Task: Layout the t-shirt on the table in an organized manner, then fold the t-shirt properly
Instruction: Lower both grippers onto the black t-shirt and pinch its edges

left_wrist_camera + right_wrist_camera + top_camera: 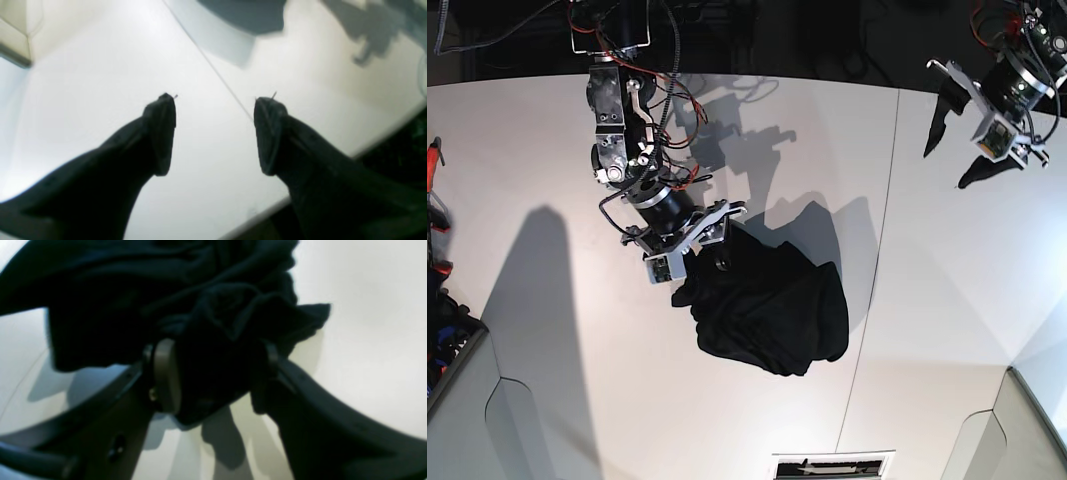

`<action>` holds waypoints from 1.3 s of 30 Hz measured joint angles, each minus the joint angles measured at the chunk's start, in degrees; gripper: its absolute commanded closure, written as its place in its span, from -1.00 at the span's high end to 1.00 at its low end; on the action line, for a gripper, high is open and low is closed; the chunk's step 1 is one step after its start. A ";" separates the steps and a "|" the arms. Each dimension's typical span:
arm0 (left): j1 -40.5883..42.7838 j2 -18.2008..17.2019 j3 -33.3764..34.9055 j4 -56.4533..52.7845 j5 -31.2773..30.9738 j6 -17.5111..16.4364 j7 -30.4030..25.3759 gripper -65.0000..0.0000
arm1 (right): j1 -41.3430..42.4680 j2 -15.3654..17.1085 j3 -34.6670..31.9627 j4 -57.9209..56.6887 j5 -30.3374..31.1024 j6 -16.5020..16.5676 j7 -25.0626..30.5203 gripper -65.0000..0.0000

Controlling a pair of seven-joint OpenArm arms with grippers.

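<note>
T-shirt (206, 306) bunched below right end effector (217, 373) fingers — not gripped.

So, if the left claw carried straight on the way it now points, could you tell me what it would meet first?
Probably the bare table: the open left claw has only white tabletop between its fingers. The t-shirt lies well off to the side, though depth is unclear.

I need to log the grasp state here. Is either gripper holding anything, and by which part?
The right gripper is partly open over the black t-shirt and holds nothing; which part of the shirt is at its fingers is unclear. The left gripper is open and empty.
</note>
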 measured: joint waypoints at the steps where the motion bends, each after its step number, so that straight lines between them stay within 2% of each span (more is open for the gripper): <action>1: -1.79 -0.35 0.24 -0.81 -0.79 -0.11 0.04 0.22 | 0.24 -0.13 0.00 -0.04 -1.05 -0.26 -0.11 -0.05; 5: -9.77 -0.52 3.48 -4.61 -2.58 0.20 -0.22 0.22 | 0.68 -1.46 0.11 -0.04 -4.72 -2.54 0.07 -0.05; 11: -24.15 0.15 16.96 -14.80 -0.57 -0.17 0.11 0.22 | 0.74 -2.47 0.13 -1.22 -6.12 -2.75 0.22 -0.05; 18: -38.53 4.24 27.02 -22.53 -0.55 0.35 0.42 0.22 | 1.01 -2.49 0.13 -6.01 -8.11 -3.17 1.73 -0.05; 21: -41.57 5.97 29.92 -22.60 -0.63 0.37 1.64 0.22 | 1.31 -2.49 0.11 -6.86 -8.17 -3.17 2.14 -0.05; 26: -42.14 8.07 33.73 -22.62 -0.52 0.35 1.73 0.22 | 1.31 -2.49 0.13 -6.97 -8.20 -3.17 2.32 -0.05; 28: -42.16 9.18 34.12 -22.62 1.73 0.35 1.73 0.22 | 1.31 -2.49 0.13 -6.97 -8.20 -3.17 2.32 -0.05; 33: -43.30 10.82 34.42 -24.92 2.01 0.31 1.70 0.20 | 1.31 -2.49 0.11 -6.97 -8.20 -3.17 2.32 -0.05; 34: -43.67 10.80 34.42 -25.18 2.03 0.33 1.70 0.12 | 1.31 -2.49 0.11 -6.97 -8.20 -3.17 2.32 -0.07; 35: -44.00 10.78 34.40 -25.24 2.12 0.48 1.68 -0.08 | 1.31 -2.49 0.11 -6.97 -8.22 -3.17 2.32 -0.15; 36: -44.50 10.78 34.40 -25.24 2.10 1.05 1.70 -0.37 | 1.31 -2.49 0.11 -6.97 -8.20 -3.17 2.32 -0.32; 38: -45.57 10.91 34.42 -25.24 2.08 3.56 1.70 -0.94 | 1.31 -2.49 0.13 -7.08 -8.20 -3.17 2.29 -0.82; 39: -45.99 10.93 34.42 -25.24 2.58 5.33 1.70 -1.00 | 1.31 -2.49 0.11 -7.08 -8.20 -3.15 2.32 -1.00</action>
